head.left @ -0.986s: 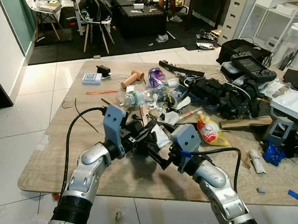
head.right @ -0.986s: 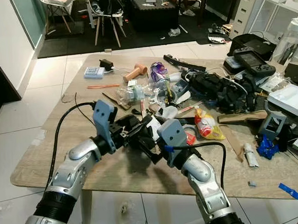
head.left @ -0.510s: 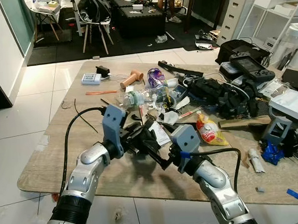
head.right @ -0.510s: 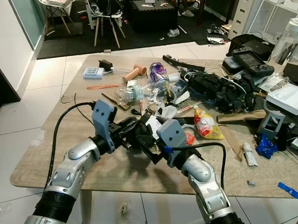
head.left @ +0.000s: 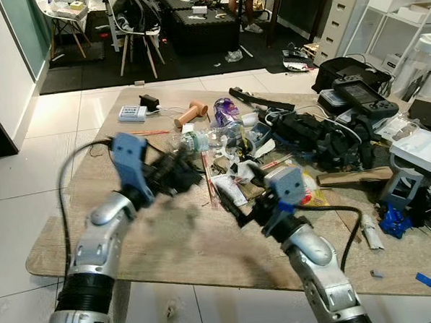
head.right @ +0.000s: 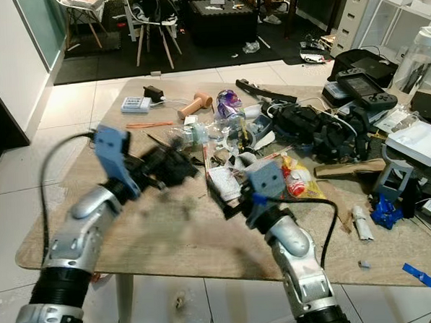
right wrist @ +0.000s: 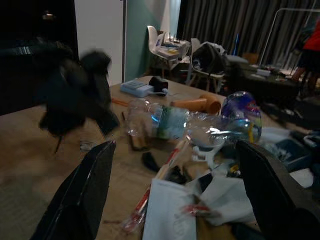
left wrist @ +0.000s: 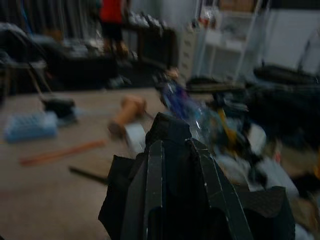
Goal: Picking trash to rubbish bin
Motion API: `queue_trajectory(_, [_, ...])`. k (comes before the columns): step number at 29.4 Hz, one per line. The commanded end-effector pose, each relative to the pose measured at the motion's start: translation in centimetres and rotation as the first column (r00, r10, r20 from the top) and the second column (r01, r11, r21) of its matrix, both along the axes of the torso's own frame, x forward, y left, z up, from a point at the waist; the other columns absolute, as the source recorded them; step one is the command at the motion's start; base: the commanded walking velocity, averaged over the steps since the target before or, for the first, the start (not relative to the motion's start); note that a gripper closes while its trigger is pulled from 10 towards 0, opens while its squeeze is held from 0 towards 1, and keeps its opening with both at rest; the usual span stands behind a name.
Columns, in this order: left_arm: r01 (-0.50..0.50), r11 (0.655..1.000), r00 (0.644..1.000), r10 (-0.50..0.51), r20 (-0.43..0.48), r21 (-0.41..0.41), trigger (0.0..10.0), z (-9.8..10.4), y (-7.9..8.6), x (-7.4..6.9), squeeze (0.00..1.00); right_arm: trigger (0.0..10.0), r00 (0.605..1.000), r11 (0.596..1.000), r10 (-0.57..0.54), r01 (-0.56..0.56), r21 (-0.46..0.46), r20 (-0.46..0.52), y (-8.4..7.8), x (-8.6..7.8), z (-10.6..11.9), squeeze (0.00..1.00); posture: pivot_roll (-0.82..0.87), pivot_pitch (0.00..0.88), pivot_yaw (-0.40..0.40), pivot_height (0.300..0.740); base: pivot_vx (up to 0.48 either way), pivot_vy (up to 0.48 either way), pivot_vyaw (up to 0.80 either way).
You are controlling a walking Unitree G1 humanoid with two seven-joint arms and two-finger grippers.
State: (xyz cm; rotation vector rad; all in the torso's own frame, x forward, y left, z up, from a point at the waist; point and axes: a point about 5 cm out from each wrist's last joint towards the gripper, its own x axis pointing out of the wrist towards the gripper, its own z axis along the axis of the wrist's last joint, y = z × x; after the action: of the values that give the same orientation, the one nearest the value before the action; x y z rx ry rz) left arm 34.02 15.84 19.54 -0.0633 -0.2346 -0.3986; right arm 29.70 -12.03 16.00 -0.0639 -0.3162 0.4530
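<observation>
Since the earlier frames the two arms have parted: the left gripper (head.left: 174,174) has swung up and toward the left of the frame, carrying a crumpled black piece of plastic trash (left wrist: 170,142) clamped between its closed fingers, while the right gripper (head.left: 236,204) has moved a little to the right with its fingers spread wide and nothing between them.

Both now sit over the wooden tabletop (head.left: 169,243). The black scrap is lifted clear of the clutter, blurred with motion, just left of the crushed clear plastic bottle (head.left: 193,142) and the white paper wrapper (head.left: 228,193) in the middle of the frame.

No rubbish bin can be made out in these pictures. To do this step well, I judge the grip on the limp scrap should be kept firm, since loose folds hang out at the sides, and the arm carried high enough not to snag the thin black cable (head.left: 126,177) on the tabletop.
</observation>
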Motion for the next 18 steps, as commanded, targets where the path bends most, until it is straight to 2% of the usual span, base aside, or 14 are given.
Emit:
queue_trajectory(1, [-0.033,0.999,0.999,0.033,0.019,-0.020,10.0,0.1,0.0,-0.2,0.00,10.0,1.000,1.000,-0.013,0.013,0.001,0.011,-0.1,0.1,0.1,0.00,-0.10,0.080,-0.017,0.740,0.000,0.000,0.00])
queue_trajectory(2, [-0.130,0.991,0.991,0.130,0.028,-0.012,10.0,-0.1,0.6,-0.3,0.00,10.0,1.000,1.000,-0.014,0.014,0.011,0.020,-0.2,0.1,0.3,0.00,-0.10,0.083,-0.021,0.740,0.000,0.000,-0.80])
queue_trajectory(3, [-0.130,0.991,0.991,0.130,0.028,-0.012,10.0,-0.1,0.6,-0.3,0.00,10.0,1.000,1.000,-0.014,0.014,0.011,0.020,-0.2,0.1,0.3,0.00,-0.10,0.083,-0.021,0.740,0.000,0.000,-0.80])
queue_trajectory(4, [-0.163,0.985,0.986,0.161,0.042,0.049,10.0,-0.3,0.5,-0.4,0.00,10.0,1.000,1.000,-0.012,0.012,0.009,0.020,-0.2,0.1,0.3,0.00,-0.09,0.084,-0.025,0.740,0.000,0.000,-0.80])
queue_trajectory(6, [-0.176,0.981,0.984,0.172,0.052,0.085,10.0,-0.5,0.3,-0.5,0.00,10.0,1.000,1.000,-0.009,0.009,0.006,0.020,-0.1,0.1,0.3,0.00,-0.09,0.084,-0.027,0.740,0.000,0.000,-0.80])
queue_trajectory(10, [-0.217,0.975,0.976,0.216,0.036,0.035,10.0,-0.7,0.0,-0.6,0.00,10.0,1.000,1.000,-0.007,0.007,0.001,0.022,0.2,0.0,0.3,0.00,-0.09,0.083,-0.025,0.740,0.000,0.000,-0.80])
queue_trajectory(18, [-0.271,0.962,0.962,0.270,0.030,0.039,10.0,-1.1,-0.1,-0.7,0.00,10.0,0.999,1.000,-0.011,0.011,-0.004,0.033,0.4,0.1,0.5,0.00,-0.09,0.079,-0.014,0.740,0.000,0.000,-0.80])
